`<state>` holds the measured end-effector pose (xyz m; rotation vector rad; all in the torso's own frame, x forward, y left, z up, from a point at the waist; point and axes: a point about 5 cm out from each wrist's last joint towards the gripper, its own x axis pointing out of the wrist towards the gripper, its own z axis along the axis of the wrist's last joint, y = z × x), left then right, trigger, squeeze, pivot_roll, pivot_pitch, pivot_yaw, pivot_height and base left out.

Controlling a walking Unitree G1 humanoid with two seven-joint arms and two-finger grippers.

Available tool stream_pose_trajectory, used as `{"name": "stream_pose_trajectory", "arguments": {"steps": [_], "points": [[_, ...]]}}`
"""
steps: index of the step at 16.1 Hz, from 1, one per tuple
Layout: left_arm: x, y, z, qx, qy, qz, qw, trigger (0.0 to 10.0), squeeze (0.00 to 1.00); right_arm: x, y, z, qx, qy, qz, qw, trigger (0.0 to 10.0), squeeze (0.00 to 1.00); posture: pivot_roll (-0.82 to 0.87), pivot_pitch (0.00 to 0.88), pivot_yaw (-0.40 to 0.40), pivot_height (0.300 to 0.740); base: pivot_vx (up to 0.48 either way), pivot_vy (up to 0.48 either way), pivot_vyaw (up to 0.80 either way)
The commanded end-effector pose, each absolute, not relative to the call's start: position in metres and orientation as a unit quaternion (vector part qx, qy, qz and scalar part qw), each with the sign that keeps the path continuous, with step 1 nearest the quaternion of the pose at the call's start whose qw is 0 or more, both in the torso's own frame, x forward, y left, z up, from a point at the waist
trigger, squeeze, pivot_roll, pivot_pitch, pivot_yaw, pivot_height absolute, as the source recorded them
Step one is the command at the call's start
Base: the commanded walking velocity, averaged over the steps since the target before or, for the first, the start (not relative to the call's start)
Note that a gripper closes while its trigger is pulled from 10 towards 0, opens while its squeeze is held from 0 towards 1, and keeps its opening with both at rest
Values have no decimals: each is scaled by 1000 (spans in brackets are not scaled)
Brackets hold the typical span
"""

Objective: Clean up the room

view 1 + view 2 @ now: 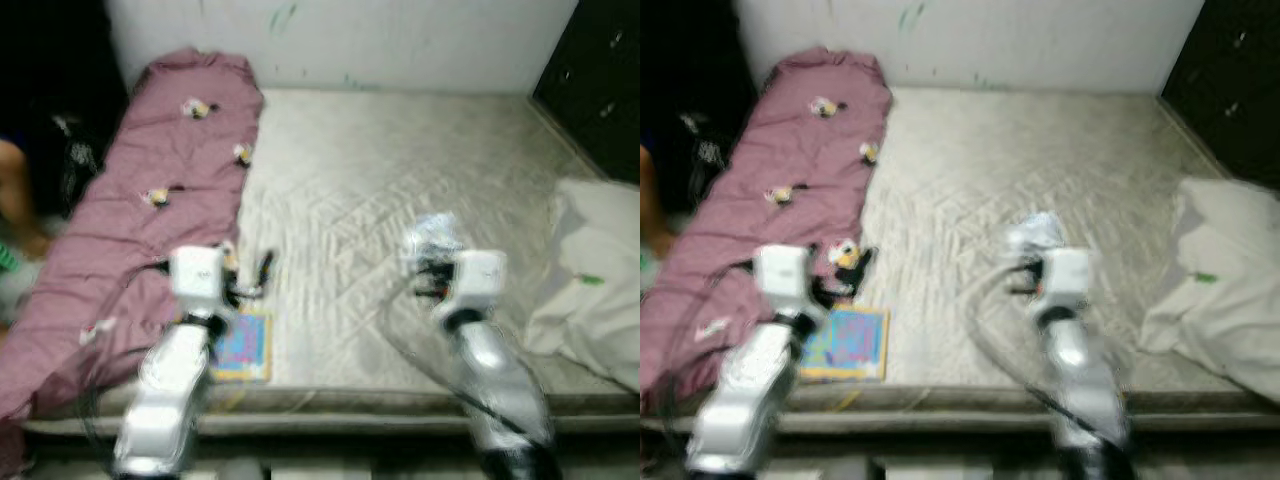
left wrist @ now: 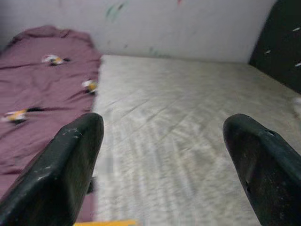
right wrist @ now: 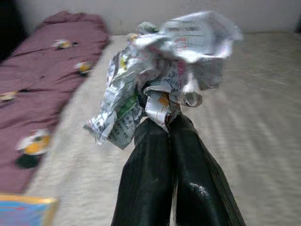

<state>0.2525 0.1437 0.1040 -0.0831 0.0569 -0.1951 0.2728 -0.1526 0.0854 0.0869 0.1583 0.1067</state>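
A crumpled sheet of printed paper [image 3: 164, 70] is pinched in my right gripper [image 3: 168, 123], whose two black fingers are shut on its lower edge; it hangs above the grey quilted mattress [image 1: 400, 170], with the paper [image 1: 432, 238] just ahead of the right wrist. My left gripper [image 2: 164, 155] is open, its fingers [image 2: 70, 169] wide apart over the mattress near the front edge. A colourful book [image 1: 243, 345] lies flat at the mattress's front left, beside the left arm. A mauve blanket [image 1: 150, 190] with small cartoon prints covers the left side of the mattress.
A heap of white cloth [image 1: 590, 270] lies at the right edge of the mattress. A dark cabinet [image 1: 600, 70] stands at the back right, and a white wall [image 1: 350, 40] runs behind. Part of a person's limb [image 1: 15, 200] is at the far left.
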Motion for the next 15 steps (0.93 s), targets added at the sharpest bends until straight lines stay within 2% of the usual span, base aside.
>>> {"name": "stream_pose_trajectory", "arguments": {"steps": [1, 13, 15], "points": [[254, 137, 107, -46, 24, -106, 993, 10000, 0, 273, -162, 87, 36, 77, 42, 995, 10000, 0, 2, 0, -13, 740, 0, 480, 0], [257, 139, 109, -43, 17, -97, 994, 10000, 0, 278, -153, 94, 20, 53, 78, 995, 10000, 0, 15, 0, -21, 740, 0, 480, 0], [257, 139, 108, -44, 18, -97, 994, 10000, 0, 279, -153, 95, 20, 52, 80, 995, 10000, 0, 15, 0, -22, 740, 0, 480, 594]]}}
